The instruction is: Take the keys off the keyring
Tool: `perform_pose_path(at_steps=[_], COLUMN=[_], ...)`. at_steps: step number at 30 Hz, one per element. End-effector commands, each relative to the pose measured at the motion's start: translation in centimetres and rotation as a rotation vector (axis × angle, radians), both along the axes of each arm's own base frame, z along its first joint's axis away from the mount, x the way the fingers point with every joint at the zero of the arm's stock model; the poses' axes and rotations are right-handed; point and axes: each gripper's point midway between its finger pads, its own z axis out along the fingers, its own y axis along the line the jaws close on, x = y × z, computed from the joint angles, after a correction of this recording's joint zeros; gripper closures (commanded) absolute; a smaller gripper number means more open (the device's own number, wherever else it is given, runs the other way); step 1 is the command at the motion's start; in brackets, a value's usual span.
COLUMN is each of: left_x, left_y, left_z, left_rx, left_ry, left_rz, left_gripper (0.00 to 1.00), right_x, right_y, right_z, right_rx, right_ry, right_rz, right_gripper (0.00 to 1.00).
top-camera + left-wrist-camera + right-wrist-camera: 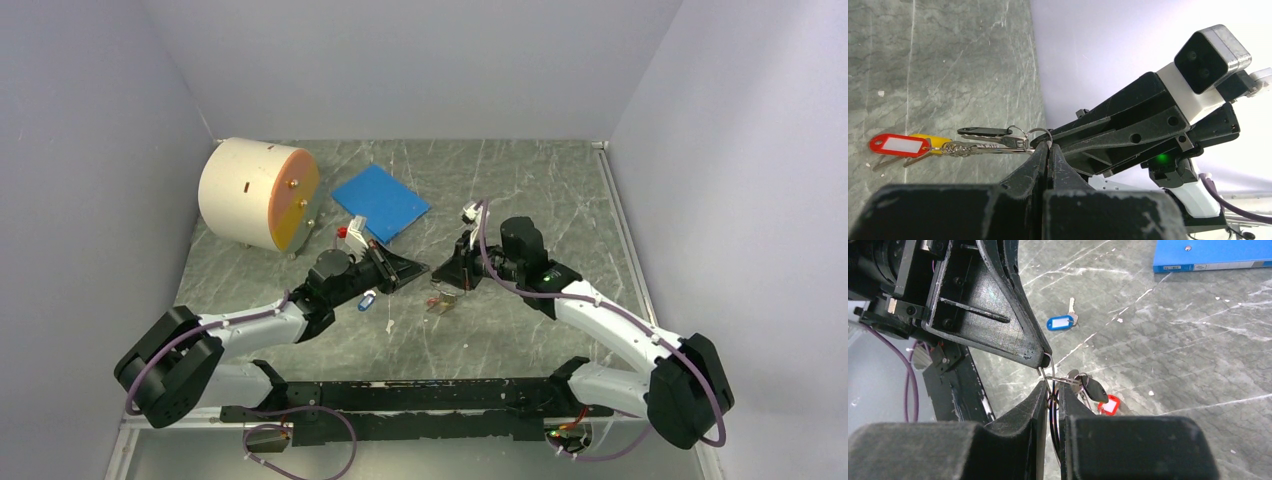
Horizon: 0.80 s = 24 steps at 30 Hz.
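Note:
The thin silver keyring (1040,134) is held in the air between my two grippers, above the table. My left gripper (1048,146) is shut on the ring's edge. My right gripper (1050,387) is shut on the ring's wire from the opposite side, its tips meeting the left gripper's tips (1044,354). A black-headed key (1094,389) and a red tag (1109,405) hang from the ring. In the left wrist view the black-headed key (983,132), the red tag (898,145) and a yellow piece (935,141) stretch out to the left. In the top view the bunch (441,301) hangs below both grippers (432,271).
A key with a small blue-and-white tag (1060,321) lies loose on the marble table (520,190), also seen in the top view (369,298). A blue square pad (380,202) and a cream cylinder (258,193) stand at the back left. Walls enclose three sides.

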Motion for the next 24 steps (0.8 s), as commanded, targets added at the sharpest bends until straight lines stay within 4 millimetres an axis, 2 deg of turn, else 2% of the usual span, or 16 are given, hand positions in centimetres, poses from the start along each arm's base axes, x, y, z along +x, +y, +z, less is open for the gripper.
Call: perform_pose_path(at_steps=[1, 5, 11, 15, 24], left_x=[-1.0, -1.4, -1.8, -1.4, 0.0], left_y=[-0.1, -0.3, -0.5, -0.1, 2.0], left_z=[2.5, 3.3, 3.0, 3.0, 4.7], left_rx=[-0.008, 0.022, 0.017, 0.025, 0.14], left_ry=[-0.137, -0.207, -0.249, -0.285, -0.443], left_rz=[-0.048, -0.077, -0.109, -0.095, -0.071], left_gripper=[0.98, 0.97, 0.97, 0.91, 0.77], right_x=[2.7, 3.3, 3.0, 2.5, 1.5], right_y=[-2.0, -2.9, -2.8, -2.9, -3.3], right_z=[0.9, 0.7, 1.0, 1.1, 1.5], right_rx=[-0.103, -0.142, -0.194, -0.24, -0.298], right_ry=[-0.146, -0.155, -0.186, -0.217, -0.235], right_rz=[-0.092, -0.151, -0.102, -0.058, 0.015], right_gripper=[1.0, 1.0, 1.0, 1.0, 1.0])
